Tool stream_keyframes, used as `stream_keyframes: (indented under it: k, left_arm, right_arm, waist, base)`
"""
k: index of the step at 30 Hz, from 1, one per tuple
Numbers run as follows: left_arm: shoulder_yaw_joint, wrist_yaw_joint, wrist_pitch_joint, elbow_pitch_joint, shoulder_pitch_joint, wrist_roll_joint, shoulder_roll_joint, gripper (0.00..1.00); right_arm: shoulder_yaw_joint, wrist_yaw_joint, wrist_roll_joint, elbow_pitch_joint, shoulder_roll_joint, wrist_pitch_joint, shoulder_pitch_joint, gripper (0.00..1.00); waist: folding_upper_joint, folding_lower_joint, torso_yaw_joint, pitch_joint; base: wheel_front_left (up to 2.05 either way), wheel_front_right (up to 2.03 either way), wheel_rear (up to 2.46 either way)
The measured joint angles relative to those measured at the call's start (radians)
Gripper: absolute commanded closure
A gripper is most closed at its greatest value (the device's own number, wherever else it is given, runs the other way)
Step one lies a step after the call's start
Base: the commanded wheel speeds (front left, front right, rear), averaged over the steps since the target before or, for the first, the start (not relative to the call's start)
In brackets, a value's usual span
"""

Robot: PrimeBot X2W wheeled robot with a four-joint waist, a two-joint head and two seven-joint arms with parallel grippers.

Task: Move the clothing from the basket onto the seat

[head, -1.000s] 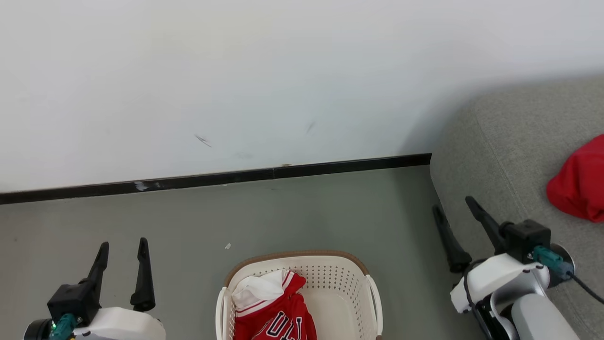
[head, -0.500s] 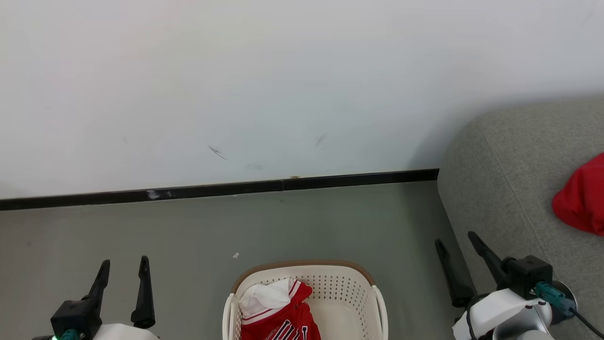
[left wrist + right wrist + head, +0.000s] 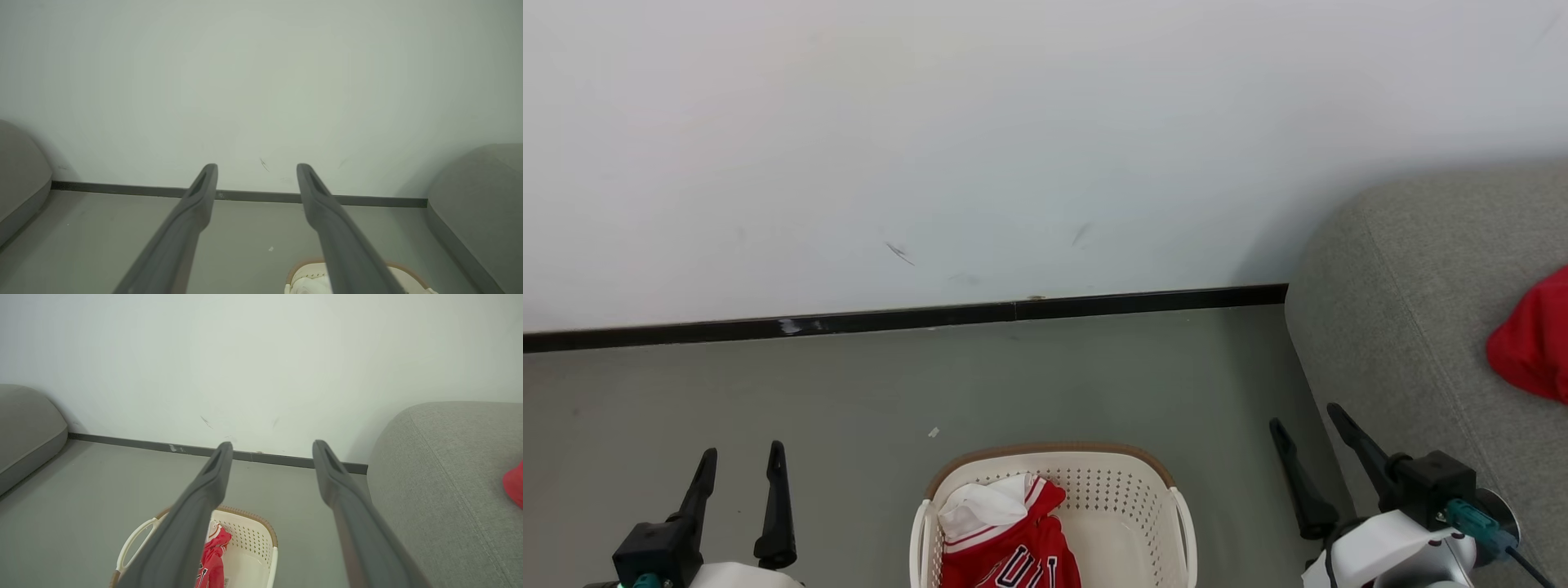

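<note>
The cream basket (image 3: 1127, 494) stands on the floor at the bottom centre, and a red lettered garment (image 3: 1013, 539) with white lining lies in its left half. A plain red garment (image 3: 1531, 343) rests on the grey sofa (image 3: 1413, 278) at the right edge. My left gripper (image 3: 743, 461) hovers open to the left of the basket, empty. My right gripper (image 3: 1307, 420) hangs open between basket and sofa, empty. In the right wrist view the basket (image 3: 253, 535) and the lettered garment (image 3: 214, 557) lie below my open fingers (image 3: 212, 477), with the sofa (image 3: 445, 465) to the right.
A white wall with a black skirting board (image 3: 907, 317) runs behind the grey floor (image 3: 1013, 384). The wrist views show another grey cushion (image 3: 24, 428) at the far left. A small white scrap (image 3: 933, 432) lies on the floor behind the basket.
The head camera has shifted, so the whole scene sits a little lower and further right than a second ago. Both grippers stay open and empty; the garments have not moved.
</note>
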Motion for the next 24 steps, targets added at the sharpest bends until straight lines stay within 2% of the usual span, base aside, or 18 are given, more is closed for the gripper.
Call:
stream_keyframes:
  k: [15, 24]
  left_arm:
    - [0.001, -0.006, 0.000, -0.007, 0.001, 0.002, -0.003, 0.00]
    - [-0.063, -0.049, 0.003, 0.009, -0.055, 0.046, 0.008, 0.00]
  right_arm:
    - [0.006, 0.000, -0.009, -0.060, 0.000, 0.001, 0.020, 0.00]
    - [0.002, 0.000, -0.012, -0.119, 0.001, 0.000, 0.018, 0.00]
  waist:
    - [0.0000, 0.0000, 0.002, 0.040]
    - [0.0000, 0.0000, -0.004, 0.082]
  base:
    - [0.00, 0.00, 0.00]
    - [0.00, 0.00, 0.00]
